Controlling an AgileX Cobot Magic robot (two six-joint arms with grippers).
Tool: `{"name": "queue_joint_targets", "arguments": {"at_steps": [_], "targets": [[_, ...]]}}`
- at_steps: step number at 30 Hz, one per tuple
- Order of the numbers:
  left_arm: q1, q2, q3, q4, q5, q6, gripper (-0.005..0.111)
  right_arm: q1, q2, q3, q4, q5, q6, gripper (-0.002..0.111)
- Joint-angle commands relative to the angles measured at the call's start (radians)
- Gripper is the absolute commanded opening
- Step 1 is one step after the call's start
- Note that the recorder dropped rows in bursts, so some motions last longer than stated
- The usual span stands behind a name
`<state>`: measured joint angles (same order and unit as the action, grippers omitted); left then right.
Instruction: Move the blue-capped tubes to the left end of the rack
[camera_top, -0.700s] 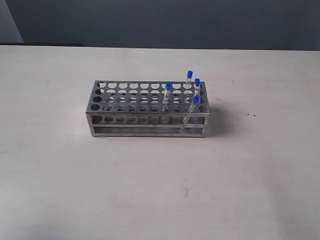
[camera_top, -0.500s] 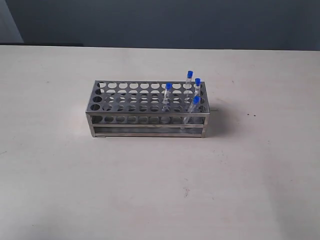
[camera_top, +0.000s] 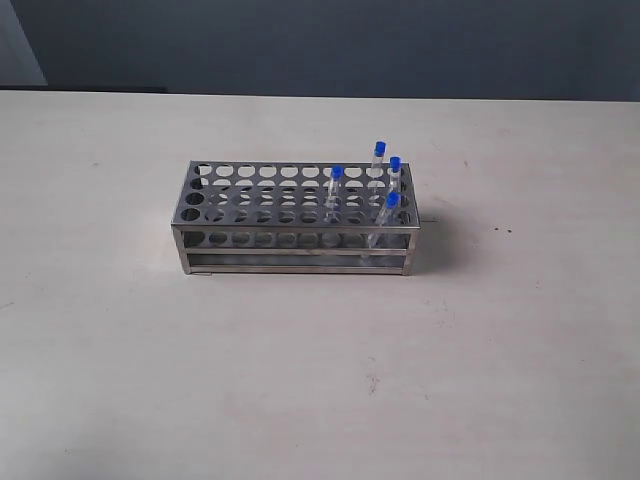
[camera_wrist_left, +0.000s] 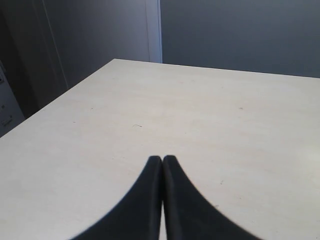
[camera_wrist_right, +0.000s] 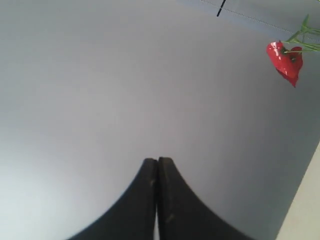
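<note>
Fingers (camera_wrist_left: 144, 202) on left gripper (camera_wrist_left: 162, 159) and right gripper (camera_wrist_right: 158, 160) touch; blue-capped tubes (camera_top: 336, 176) unmoved.

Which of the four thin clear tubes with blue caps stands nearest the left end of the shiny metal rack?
The lone clear blue-capped tube, set apart leftward; the other three cluster at the metal rack's right end.

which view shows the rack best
The exterior view: the whole rack stands on the table, four blue-capped tubes toward its right end. Neither wrist view shows it: left sees only tabletop, right a grey wall.
</note>
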<state>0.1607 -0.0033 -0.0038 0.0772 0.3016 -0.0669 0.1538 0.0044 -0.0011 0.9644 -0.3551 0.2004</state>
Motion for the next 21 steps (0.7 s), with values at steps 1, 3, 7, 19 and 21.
{"name": "queue_joint_targets", "arguments": {"at_steps": [1,3,7,19,21], "targets": [[-0.005,0.003,0.004,-0.005,-0.011,-0.002,0.0,-0.003,-0.004,0.001,0.013,-0.079,0.052,0.0],[-0.005,0.003,0.004,-0.005,-0.011,-0.002,0.0,-0.003,-0.004,0.001,0.017,-0.126,0.098,-0.001],[-0.005,0.003,0.004,-0.005,-0.011,-0.002,0.0,-0.003,-0.004,-0.012,0.062,-0.173,0.16,-0.001],[-0.005,0.003,0.004,-0.005,-0.011,-0.002,0.0,-0.003,0.208,-0.415,-0.509,-0.127,0.158,-0.001],[-0.005,0.003,0.004,-0.005,-0.011,-0.002,0.0,-0.003,0.301,-0.525,-0.737,-0.015,0.158,-0.001]]}}
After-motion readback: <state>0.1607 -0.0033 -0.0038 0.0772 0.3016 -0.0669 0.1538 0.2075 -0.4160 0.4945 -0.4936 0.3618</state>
